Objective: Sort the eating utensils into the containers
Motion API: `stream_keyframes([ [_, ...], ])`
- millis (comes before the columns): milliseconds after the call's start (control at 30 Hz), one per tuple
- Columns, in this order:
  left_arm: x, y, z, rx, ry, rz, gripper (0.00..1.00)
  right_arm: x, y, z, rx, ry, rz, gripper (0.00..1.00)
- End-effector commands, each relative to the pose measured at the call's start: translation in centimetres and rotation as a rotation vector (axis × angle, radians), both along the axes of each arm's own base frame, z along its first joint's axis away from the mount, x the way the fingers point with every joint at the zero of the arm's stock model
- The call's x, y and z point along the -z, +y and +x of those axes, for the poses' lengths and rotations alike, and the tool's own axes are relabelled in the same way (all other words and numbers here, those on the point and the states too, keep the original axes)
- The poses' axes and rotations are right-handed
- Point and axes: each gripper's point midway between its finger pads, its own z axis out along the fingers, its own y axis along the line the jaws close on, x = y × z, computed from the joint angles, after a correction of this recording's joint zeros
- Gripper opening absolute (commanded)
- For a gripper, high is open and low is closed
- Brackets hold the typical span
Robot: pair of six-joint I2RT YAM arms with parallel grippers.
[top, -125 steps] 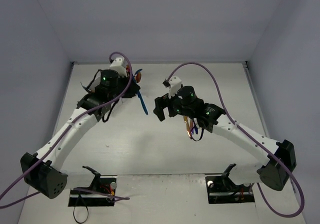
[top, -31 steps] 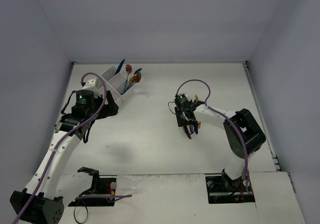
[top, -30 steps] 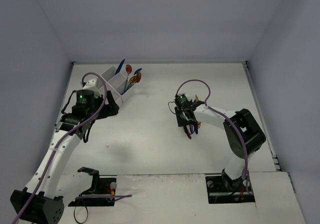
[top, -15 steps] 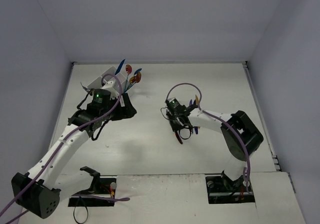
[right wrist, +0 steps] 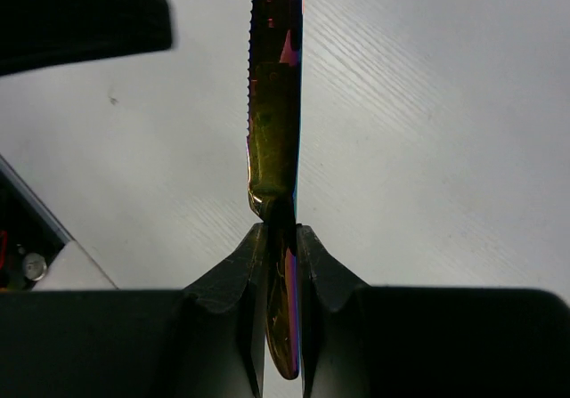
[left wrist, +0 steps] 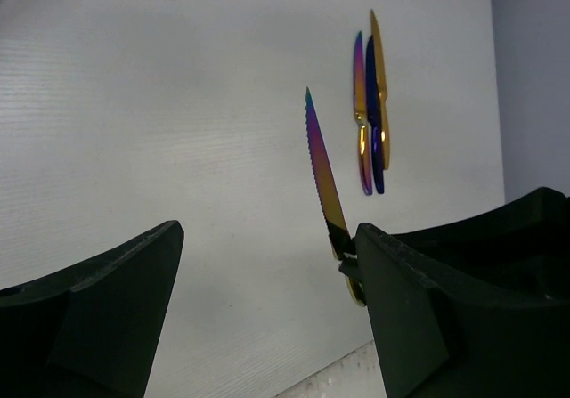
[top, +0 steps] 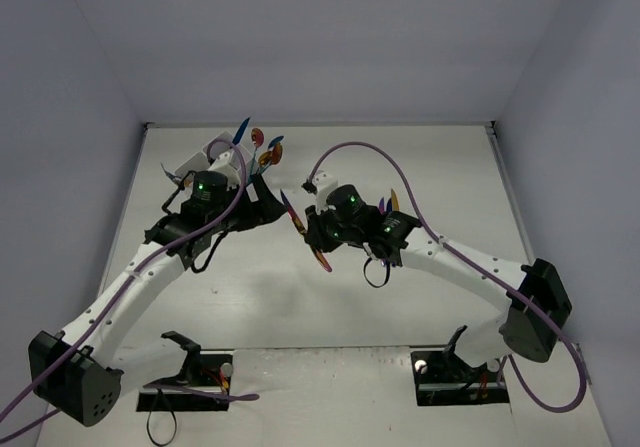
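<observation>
The right gripper [right wrist: 282, 238] is closed tight on the handle of a serrated knife [right wrist: 274, 104], its two fingers [right wrist: 254, 264] pinching the handle just below the blade. The rainbow-tinted blade runs straight out ahead of them. Seen from above, this knife [top: 303, 230] hangs over the white table [top: 300, 307], just off the near-right side of the white divided box [top: 213, 151].

The left gripper [left wrist: 269, 233] stands wide open with nothing in its grasp. It sits between the box and the held knife [left wrist: 321, 162], whose blade rises just ahead of its open fingers.

At least five utensils [top: 258, 139] stand tilted in the box, poking out over its right rim. Three more knives [left wrist: 371, 104], one purple, one blue and one gold, lie side by side and touching on the table, further right of the box, beyond the held knife.

That makes at least nine utensils that can be counted, and one box, partly hidden by the left arm. Bare table lies open near and far right of the box. Grey walls [top: 80, 87] close the table's left, far and right edges, and the box sits in the far-left corner.
</observation>
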Motion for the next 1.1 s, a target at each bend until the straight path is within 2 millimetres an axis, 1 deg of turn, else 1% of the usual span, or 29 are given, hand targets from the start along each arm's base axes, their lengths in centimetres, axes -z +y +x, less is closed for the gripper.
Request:
stream_keyframes([
  [0, -5.1, -2.6, 1.2, 0.033, -0.13, -0.166, 0.75, -6.6, 2.8, -0.3, -0.109, -0.13, 0.164, 0.0],
  [33, -5.5, -2.9, 1.2, 0.042, -0.139, -0.184, 0.75, -7.3, 3.0, -0.3, -0.118, -0.146, 0.183, 0.0],
  [133, -6.0, -3.8, 1.2, 0.063, -0.152, -0.219, 0.74, -8.6, 3.3, -0.5, -0.135, -0.166, 0.214, 0.0],
  [267, -5.8, -4.2, 1.3, 0.073, -0.144, -0.219, 0.63, -9.7, 3.6, -0.5, -0.141, -0.18, 0.242, 0.0],
  [333, -5.8, -4.4, 1.2, 0.079, -0.142, -0.218, 0.53, -10.1, 3.5, -0.5, -0.138, -0.188, 0.251, 0.0],
  [400, -5.7, -4.4, 1.2, 0.077, -0.141, -0.216, 0.33, -10.2, 3.4, -0.4, -0.131, -0.197, 0.249, 0.0],
  [433, -5.7, -4.4, 1.2, 0.075, -0.141, -0.216, 0.25, -10.3, 3.3, -0.3, -0.126, -0.202, 0.247, 0.0],
  [533, -6.3, -4.3, 1.3, 0.068, -0.16, -0.213, 0.05, -10.6, 3.3, -0.1, -0.122, -0.213, 0.25, 0.0],
  [567, -6.5, -4.2, 1.4, 0.062, -0.168, -0.209, 0.01, -10.7, 3.4, 0.0, -0.121, -0.216, 0.251, 0.0],
  [667, -7.0, -3.8, 1.7, 0.047, -0.193, -0.198, 0.0, -10.9, 3.5, 0.5, -0.114, -0.23, 0.246, 0.0],
  [733, -7.7, -3.7, 1.8, 0.043, -0.221, -0.195, 0.0, -10.8, 3.5, 0.9, -0.101, -0.236, 0.236, 0.1],
  [767, -7.9, -3.6, 1.9, 0.042, -0.231, -0.189, 0.0, -10.7, 3.4, 1.0, -0.096, -0.238, 0.231, 0.19],
  [800, -8.2, -3.3, 2.1, 0.035, -0.245, -0.172, 0.0, -10.4, 3.3, 1.3, -0.086, -0.239, 0.221, 0.32],
  [833, -8.7, -2.9, 2.4, 0.022, -0.265, -0.146, 0.0, -10.0, 3.1, 1.8, -0.069, -0.241, 0.208, 0.49],
  [867, -9.0, -2.5, 2.7, 0.01, -0.281, -0.12, 0.0, -9.9, 2.8, 2.1, -0.055, -0.242, 0.202, 0.58],
  [900, -9.4, -2.1, 3.0, 0.0, -0.295, -0.094, 0.0, -9.8, 2.6, 2.4, -0.043, -0.242, 0.198, 0.65],
  [933, -10.2, -1.4, 3.4, -0.02, -0.323, -0.057, 0.0, -9.6, 2.1, 2.8, -0.024, -0.243, 0.192, 0.73],
  [967, -10.0, -0.9, 3.8, -0.033, -0.331, -0.018, 0.0, -9.4, 1.6, 3.1, -0.01, -0.243, 0.186, 0.79],
  [1000, -10.7, 0.0, 4.6, -0.059, -0.362, 0.029, 0.0, -9.4, 0.8, 3.8, 0.016, -0.252, 0.177, 0.87],
  [1033, -12.2, 0.9, 5.2, -0.086, -0.396, 0.063, 0.0, -8.8, 0.0, 4.2, 0.038, -0.25, 0.161, 0.93],
  [1067, -13.1, 1.7, 5.8, -0.106, -0.419, 0.103, 0.0, -8.4, -0.8, 4.4, 0.059, -0.242, 0.152, 0.96],
])
